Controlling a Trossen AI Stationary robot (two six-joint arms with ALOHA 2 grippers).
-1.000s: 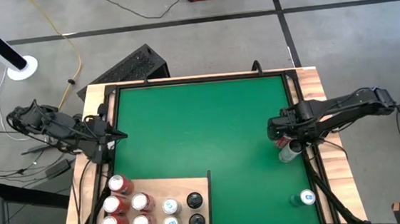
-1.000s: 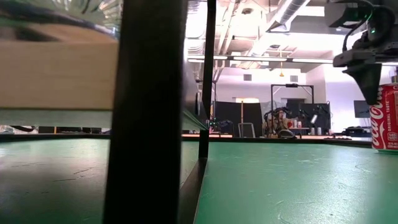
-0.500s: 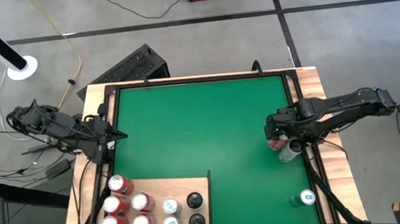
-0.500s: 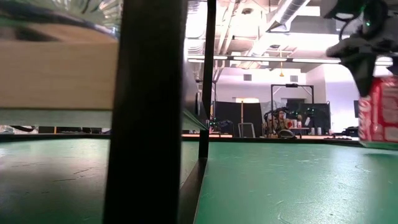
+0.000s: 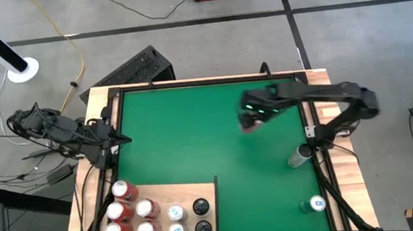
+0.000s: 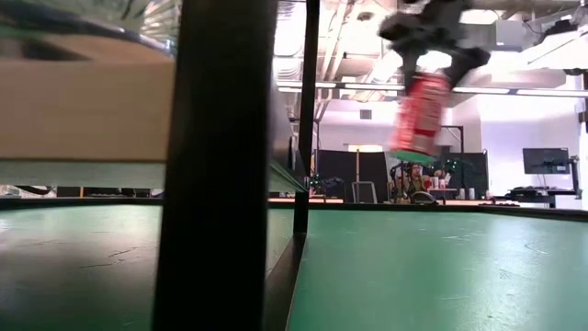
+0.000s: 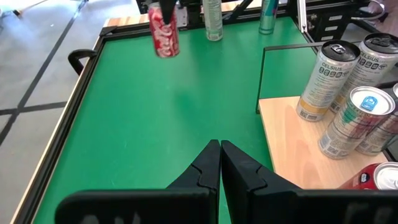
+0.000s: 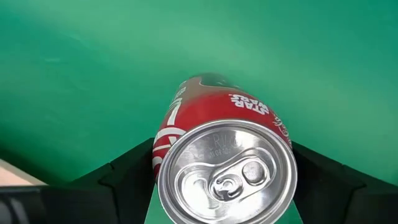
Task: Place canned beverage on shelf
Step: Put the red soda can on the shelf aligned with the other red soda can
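Red cans (image 5: 124, 190): six. Silver cans (image 5: 175, 212): three. Black-topped cans (image 5: 200, 206) on the board: two. Teal can (image 5: 315, 204): one.

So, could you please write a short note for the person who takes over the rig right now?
Right gripper: shut on the red cola can, lifted above the green mat.
Left gripper: shut, empty, waiting at the mat's left edge.
Pale wooden shelf board: already carries nine cans.
Silver can and blue-topped can: standing at the mat's right side.
Left: set the red can on the board, then these two.

Right claw (image 5: 252, 118) lifted red can (image 5: 250, 122) off mat edge, apparently tilted, now mid-mat airborne.
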